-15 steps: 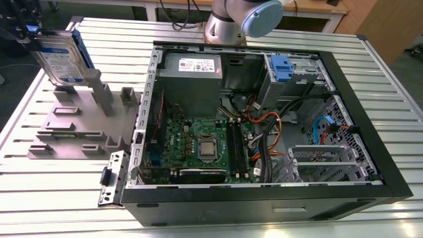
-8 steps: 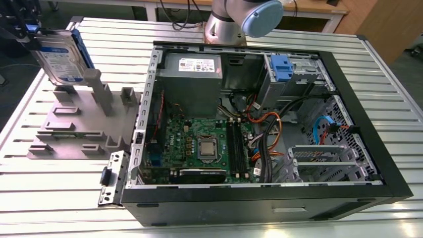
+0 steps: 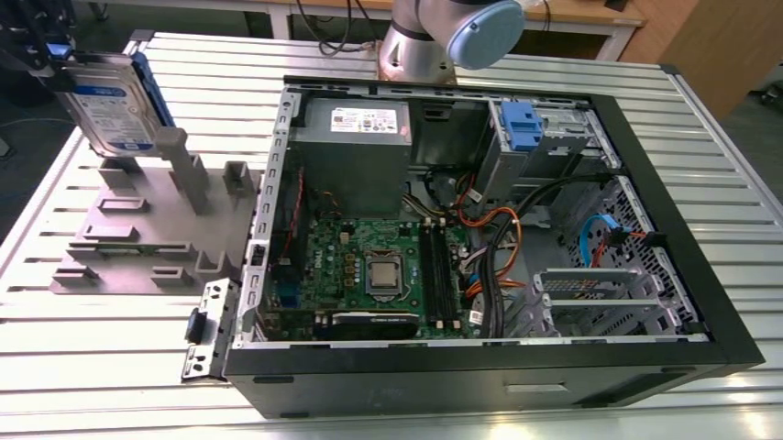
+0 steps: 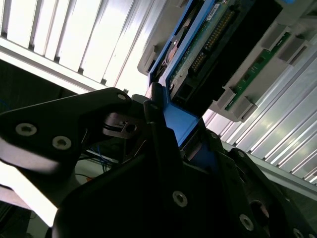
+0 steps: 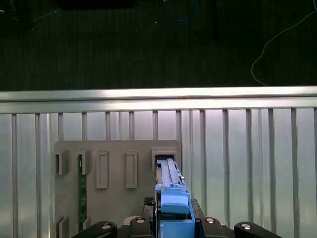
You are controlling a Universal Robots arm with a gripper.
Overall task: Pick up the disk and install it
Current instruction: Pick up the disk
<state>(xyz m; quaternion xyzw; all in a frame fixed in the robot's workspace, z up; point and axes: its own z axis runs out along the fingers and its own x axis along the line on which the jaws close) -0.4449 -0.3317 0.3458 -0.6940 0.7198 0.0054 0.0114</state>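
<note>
Black gripper (image 4: 178,124) clamped on flat, rectangular, blue-framed silver disk (image 3: 113,108), held upright.

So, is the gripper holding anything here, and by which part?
Yes. The gripper is shut on the disk, clamping the blue bracket at its upper end, over the grey fixture.

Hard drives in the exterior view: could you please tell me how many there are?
1: the disk, gripped by the hand at the grey fixture, exterior view's left. The case might hide others.
</note>
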